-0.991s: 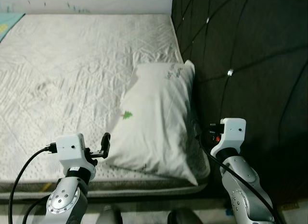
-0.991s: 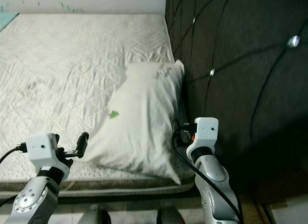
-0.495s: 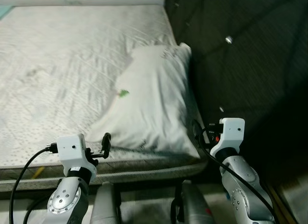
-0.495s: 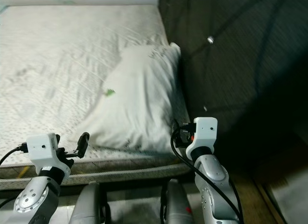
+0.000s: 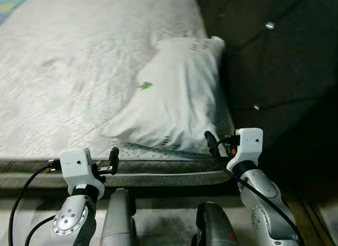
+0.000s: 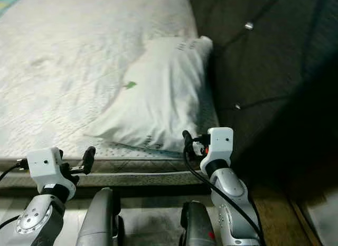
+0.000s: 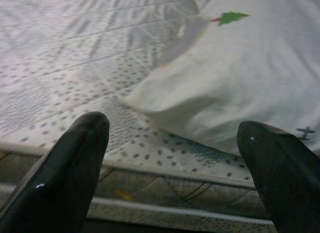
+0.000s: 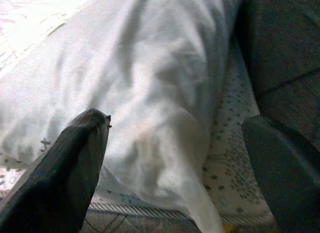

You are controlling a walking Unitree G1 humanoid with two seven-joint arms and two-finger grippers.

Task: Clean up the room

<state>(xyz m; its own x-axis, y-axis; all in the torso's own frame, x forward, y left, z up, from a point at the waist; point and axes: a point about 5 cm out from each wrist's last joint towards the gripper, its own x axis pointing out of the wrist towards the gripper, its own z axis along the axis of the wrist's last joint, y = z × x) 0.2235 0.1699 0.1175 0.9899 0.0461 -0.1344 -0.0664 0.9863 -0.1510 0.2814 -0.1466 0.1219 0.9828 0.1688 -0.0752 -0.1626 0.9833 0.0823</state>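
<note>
A white pillow (image 5: 177, 93) with a small green tree print lies on the mattress (image 5: 68, 72), along the dark tufted headboard (image 5: 274, 61). Its near end reaches almost to the bed's front edge. My left gripper (image 5: 113, 154) hovers open in front of that edge, below the pillow's near left corner, with nothing between its fingers (image 7: 65, 178). The pillow's corner (image 7: 200, 93) lies ahead of it. My right gripper (image 5: 209, 140) is open too, just short of the pillow's near right corner (image 8: 150, 118), close to the headboard.
The bed's side rail (image 5: 158, 178) runs across in front of me. My two legs (image 5: 119, 219) show below it. A strip of wooden floor (image 5: 314, 217) lies at the right beside the headboard. The quilted mattress stretches far to the left.
The whole picture has shifted: the camera has drawn back, so the bed's edge now sits higher and my legs show. Both arms keep the same pose, fingers still open.
</note>
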